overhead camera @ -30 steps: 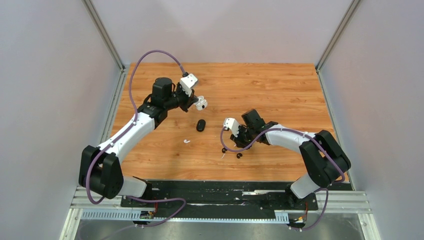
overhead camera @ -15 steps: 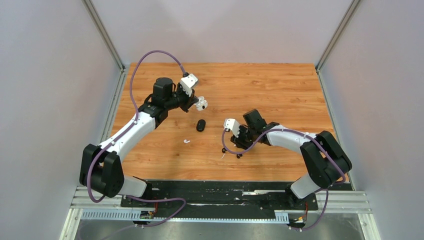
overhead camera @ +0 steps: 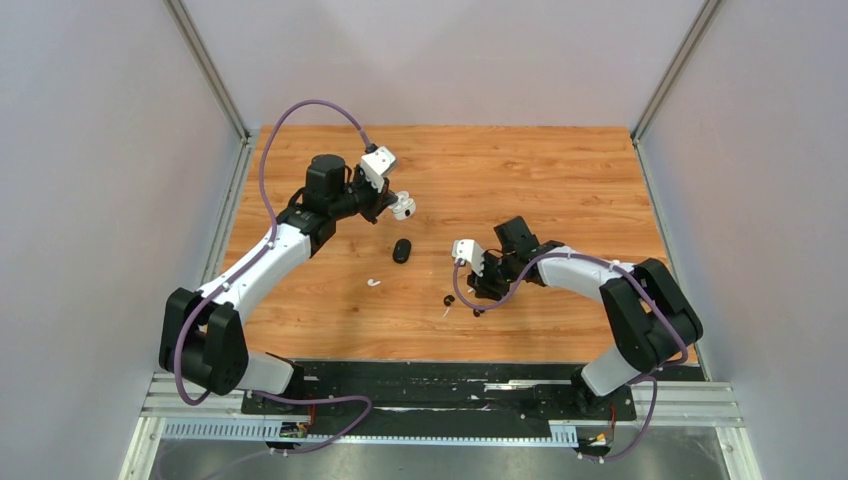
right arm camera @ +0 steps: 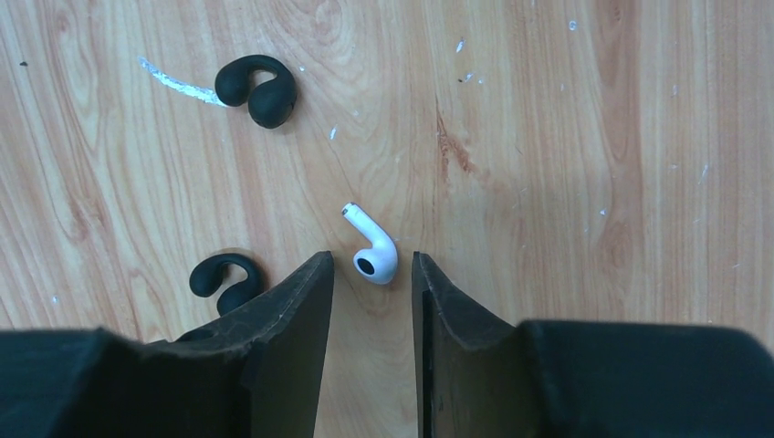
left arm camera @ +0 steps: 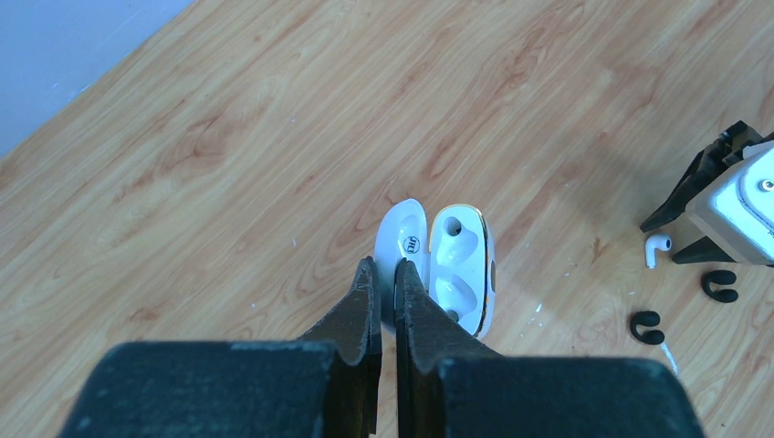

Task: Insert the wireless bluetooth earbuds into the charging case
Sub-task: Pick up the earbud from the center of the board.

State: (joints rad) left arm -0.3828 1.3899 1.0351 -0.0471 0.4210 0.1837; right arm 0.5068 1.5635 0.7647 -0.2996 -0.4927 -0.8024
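Right tool [right arm camera: 372, 261] open around white earbud [right arm camera: 375, 252]; left tool [left arm camera: 383, 267] clamped on open white case [left arm camera: 458, 260].
Earbud lies on surface [right arm camera: 593, 137] between right tool's fingertips; black earbuds [right arm camera: 257, 89] close alongside.

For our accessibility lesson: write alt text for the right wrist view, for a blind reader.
A white earbud lies on the wooden table between the open fingertips of the right gripper, touching neither. Left of it lie a far black earbud and a near black earbud, the latter partly behind a finger.
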